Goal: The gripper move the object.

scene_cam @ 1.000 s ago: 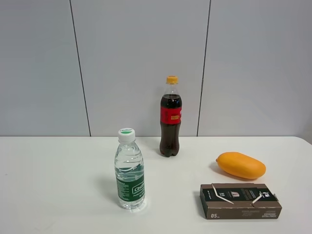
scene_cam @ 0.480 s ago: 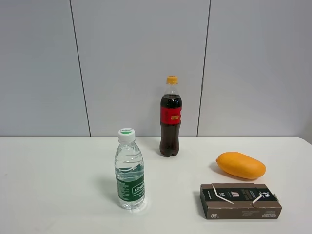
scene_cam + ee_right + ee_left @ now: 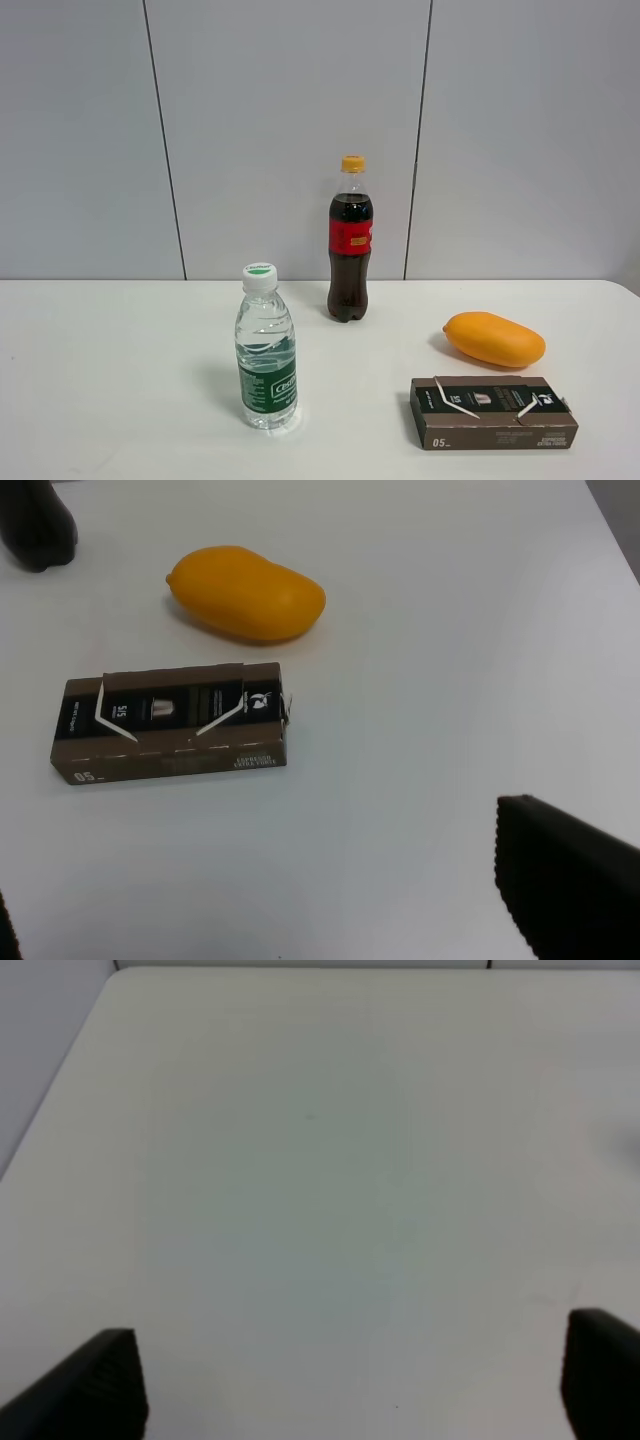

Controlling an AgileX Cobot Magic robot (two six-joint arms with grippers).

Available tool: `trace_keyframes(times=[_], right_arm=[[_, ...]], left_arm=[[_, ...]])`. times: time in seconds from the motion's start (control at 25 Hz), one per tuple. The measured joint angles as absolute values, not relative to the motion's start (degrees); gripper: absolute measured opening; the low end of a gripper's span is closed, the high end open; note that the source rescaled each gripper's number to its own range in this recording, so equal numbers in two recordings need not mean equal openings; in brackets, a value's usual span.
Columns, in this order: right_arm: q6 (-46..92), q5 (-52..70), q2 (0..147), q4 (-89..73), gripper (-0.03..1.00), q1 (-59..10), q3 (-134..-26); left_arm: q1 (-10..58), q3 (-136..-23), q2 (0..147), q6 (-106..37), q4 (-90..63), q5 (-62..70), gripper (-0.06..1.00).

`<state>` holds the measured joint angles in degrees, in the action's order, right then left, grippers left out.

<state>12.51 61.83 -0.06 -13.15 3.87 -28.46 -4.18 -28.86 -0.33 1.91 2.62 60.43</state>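
The dark brown carton [image 3: 172,723] lies flat ahead of the right claw [image 3: 290,900], long axis crosswise to it, beside the mango [image 3: 246,592]; both claws spread wide, empty.

High frontal view, wrist views looking down, right shares carton [image 3: 493,412].

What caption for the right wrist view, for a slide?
Right gripper open above the table, brown carton lying flat beside the mango, nothing grasped.
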Motion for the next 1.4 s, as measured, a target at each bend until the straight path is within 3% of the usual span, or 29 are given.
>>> trace_keyframes(times=[1.4], right_arm=[[12.5,61.8,-0.1,-13.2,1.00,3.9,-28.5]], left_arm=[[-1.6,-28.8,-0.3,7.2,3.6,60.4,0.49]])
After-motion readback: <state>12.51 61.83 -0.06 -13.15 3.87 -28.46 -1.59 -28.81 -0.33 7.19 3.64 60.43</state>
